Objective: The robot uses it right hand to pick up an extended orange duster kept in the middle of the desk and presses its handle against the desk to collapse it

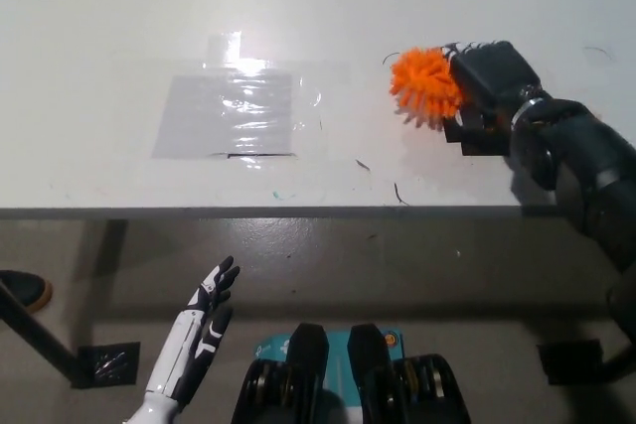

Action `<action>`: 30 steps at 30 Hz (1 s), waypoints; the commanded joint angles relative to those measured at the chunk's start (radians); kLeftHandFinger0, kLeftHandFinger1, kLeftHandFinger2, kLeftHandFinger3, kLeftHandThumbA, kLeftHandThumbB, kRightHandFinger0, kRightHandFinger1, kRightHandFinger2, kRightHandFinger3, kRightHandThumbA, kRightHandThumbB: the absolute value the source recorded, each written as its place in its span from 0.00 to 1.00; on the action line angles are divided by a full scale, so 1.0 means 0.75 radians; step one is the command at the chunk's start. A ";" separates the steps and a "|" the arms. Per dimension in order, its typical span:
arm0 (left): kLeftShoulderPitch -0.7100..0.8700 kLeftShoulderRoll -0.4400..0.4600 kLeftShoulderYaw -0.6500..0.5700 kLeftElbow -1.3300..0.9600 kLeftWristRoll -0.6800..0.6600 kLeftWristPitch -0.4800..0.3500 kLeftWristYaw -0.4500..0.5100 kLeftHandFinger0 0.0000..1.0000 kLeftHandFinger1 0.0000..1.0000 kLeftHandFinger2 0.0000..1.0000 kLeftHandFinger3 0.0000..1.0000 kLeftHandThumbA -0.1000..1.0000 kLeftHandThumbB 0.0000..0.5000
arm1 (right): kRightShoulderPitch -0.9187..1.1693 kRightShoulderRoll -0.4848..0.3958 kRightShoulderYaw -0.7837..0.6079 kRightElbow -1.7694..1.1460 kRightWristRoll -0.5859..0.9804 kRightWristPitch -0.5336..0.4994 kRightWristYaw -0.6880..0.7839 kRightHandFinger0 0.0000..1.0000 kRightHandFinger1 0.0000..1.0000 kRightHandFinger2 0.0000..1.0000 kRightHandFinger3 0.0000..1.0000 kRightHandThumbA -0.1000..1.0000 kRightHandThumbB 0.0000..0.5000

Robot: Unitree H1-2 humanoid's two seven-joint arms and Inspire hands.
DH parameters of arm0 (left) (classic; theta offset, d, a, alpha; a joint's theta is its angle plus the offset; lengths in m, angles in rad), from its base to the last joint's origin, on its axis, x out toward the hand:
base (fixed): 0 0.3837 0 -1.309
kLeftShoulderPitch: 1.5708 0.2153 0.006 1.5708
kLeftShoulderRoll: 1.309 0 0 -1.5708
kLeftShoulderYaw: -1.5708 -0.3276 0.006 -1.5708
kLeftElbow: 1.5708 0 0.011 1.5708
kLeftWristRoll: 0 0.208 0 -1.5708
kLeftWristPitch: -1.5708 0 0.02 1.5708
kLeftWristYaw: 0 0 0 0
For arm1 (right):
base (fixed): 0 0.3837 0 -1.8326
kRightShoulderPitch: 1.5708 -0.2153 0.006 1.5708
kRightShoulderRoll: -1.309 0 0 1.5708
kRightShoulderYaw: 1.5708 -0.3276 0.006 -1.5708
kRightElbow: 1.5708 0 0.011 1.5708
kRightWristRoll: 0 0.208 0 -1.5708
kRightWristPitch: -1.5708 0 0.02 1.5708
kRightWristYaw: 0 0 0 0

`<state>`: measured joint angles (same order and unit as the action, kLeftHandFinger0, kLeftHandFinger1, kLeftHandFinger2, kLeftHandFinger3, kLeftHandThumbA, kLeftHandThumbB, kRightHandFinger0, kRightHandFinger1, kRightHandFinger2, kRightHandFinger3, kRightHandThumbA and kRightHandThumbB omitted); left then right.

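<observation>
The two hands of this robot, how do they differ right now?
The right hand is black and shut on the orange duster, low over the desk; the left hand is white, open and holds nothing. The right hand works above the desktop; the left hand rests below the desk's front edge. Both have fingers.

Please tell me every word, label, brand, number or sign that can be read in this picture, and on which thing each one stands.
None can be read.
Orange duster in the right hand: no lettering visible.
Clear tape patch on the desk: only glare, no print.
Black square patch on the desk: plain.
Left hand, resting below the desk edge: no readable marking.
</observation>
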<state>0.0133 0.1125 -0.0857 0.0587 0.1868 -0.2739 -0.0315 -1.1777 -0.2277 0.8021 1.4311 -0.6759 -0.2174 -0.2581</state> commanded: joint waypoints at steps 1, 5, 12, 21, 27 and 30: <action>-0.013 0.005 0.008 -0.052 -0.008 -0.021 0.004 1.00 1.00 1.00 1.00 1.00 0.03 | -0.140 -0.007 0.007 -0.017 -0.054 0.317 0.257 1.00 1.00 1.00 1.00 0.92 0.99; -0.010 0.006 0.008 -0.044 -0.006 -0.036 0.008 1.00 1.00 1.00 1.00 1.00 0.03 | -0.149 -0.021 -0.034 -0.078 -0.032 0.332 0.278 1.00 1.00 1.00 1.00 0.92 1.00; -0.018 0.000 0.011 -0.033 -0.006 -0.043 0.015 1.00 1.00 1.00 1.00 1.00 0.05 | -0.084 -0.225 -0.381 -0.972 0.281 0.343 0.656 1.00 1.00 1.00 1.00 1.00 1.00; -0.021 0.011 0.011 -0.023 -0.039 -0.050 -0.006 1.00 1.00 1.00 1.00 1.00 0.09 | -0.122 -0.403 -0.734 -1.846 0.628 0.523 0.807 1.00 1.00 1.00 1.00 1.00 1.00; -0.027 0.009 0.008 -0.026 -0.005 -0.048 0.009 1.00 1.00 1.00 1.00 1.00 0.06 | -0.085 -0.469 -1.010 -2.212 0.768 0.553 0.657 1.00 1.00 1.00 1.00 1.00 0.96; -0.031 0.010 0.009 -0.029 0.001 -0.047 0.011 1.00 1.00 1.00 1.00 1.00 0.07 | 0.048 -0.467 -1.079 -2.400 0.821 0.544 0.598 1.00 1.00 1.00 1.00 1.00 0.93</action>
<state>0.0141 0.1124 -0.0866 0.0768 0.1866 -0.2723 -0.0316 -1.0258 -0.3429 0.4417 0.5769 -0.5282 0.0215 0.0854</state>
